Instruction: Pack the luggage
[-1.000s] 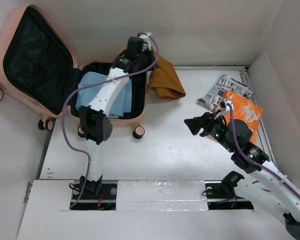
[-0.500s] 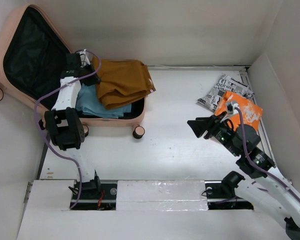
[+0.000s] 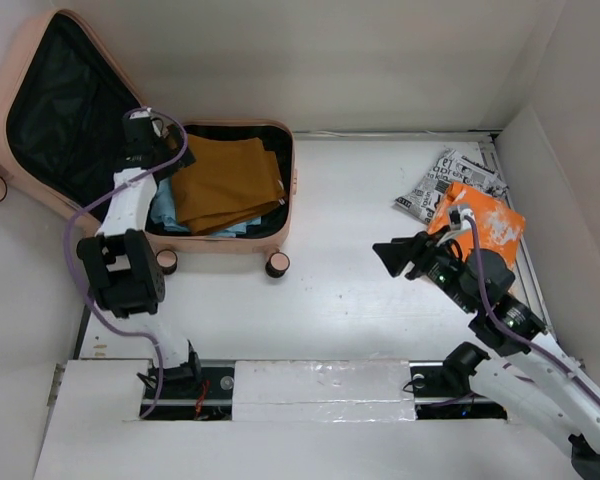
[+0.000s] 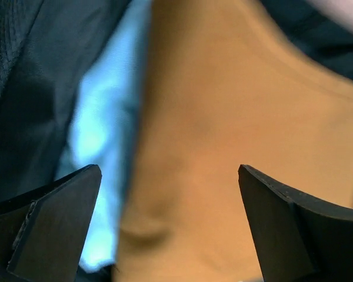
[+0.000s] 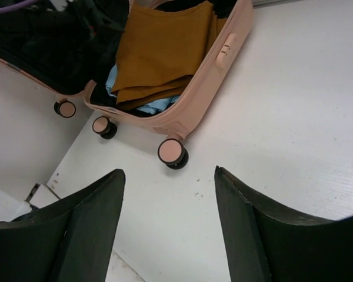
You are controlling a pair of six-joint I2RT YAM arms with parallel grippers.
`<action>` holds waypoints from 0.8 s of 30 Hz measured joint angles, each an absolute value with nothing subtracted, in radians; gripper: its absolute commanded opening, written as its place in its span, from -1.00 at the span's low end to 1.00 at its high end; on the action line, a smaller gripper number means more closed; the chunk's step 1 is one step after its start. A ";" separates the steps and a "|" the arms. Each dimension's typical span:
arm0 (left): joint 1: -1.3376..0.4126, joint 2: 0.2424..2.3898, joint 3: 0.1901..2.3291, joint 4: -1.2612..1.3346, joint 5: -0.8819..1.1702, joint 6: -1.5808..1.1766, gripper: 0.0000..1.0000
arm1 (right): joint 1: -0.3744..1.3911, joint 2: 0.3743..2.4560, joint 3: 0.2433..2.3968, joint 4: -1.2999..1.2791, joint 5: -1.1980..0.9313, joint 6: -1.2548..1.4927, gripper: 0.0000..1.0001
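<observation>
The luggage [image 3: 230, 243] is one small pale pink hard-shell suitcase with rounded corners and black fabric lining. It lies open at the far left of the desk [image 3: 360, 300], with the lid tilted up to the left and the base half flat, wheels toward the near edge. Three pink-and-black wheels are visible in the top view. The base half holds two folded garments: one light blue garment [image 3: 165, 210] underneath and one mustard garment [image 3: 225, 180] on top, covering most of it. The left hand [image 3: 145, 135] sits over the far left corner of the base half, near the hinge line. In the left wrist view, the left hand [image 4: 169, 170] has its fingers spread apart and holds nothing, with the mustard garment [image 4: 223, 117] and a strip of the blue garment [image 4: 106, 135] directly below. The right hand [image 3: 395, 253] hangs above bare desk, well apart from the luggage and pointing toward it. In the right wrist view, its fingers [image 5: 76, 235] are parted and empty, with the luggage [image 5: 209, 88] ahead. At the far right lie one orange packet [image 3: 480, 215] and black-and-white printed packaging [image 3: 445, 180], touching each other.
</observation>
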State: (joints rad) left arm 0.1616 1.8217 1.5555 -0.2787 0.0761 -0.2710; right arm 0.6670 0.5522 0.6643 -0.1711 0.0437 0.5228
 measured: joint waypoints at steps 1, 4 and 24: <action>0.143 1.781 1.538 -0.270 0.062 -0.281 1.00 | 0.667 0.555 0.665 -0.172 0.053 0.523 0.37; 0.007 1.661 1.535 -0.231 -0.022 -0.304 0.84 | 0.667 0.565 0.689 -0.199 0.105 0.527 0.34; -1.102 2.085 1.484 0.121 -0.017 -0.641 0.79 | 0.666 0.473 1.097 -0.344 0.478 0.477 0.46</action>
State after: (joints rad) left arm -1.1023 2.0846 1.4837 0.1207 -0.0170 -0.6407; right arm 0.6662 0.4732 1.0966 -0.3443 0.4778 0.4770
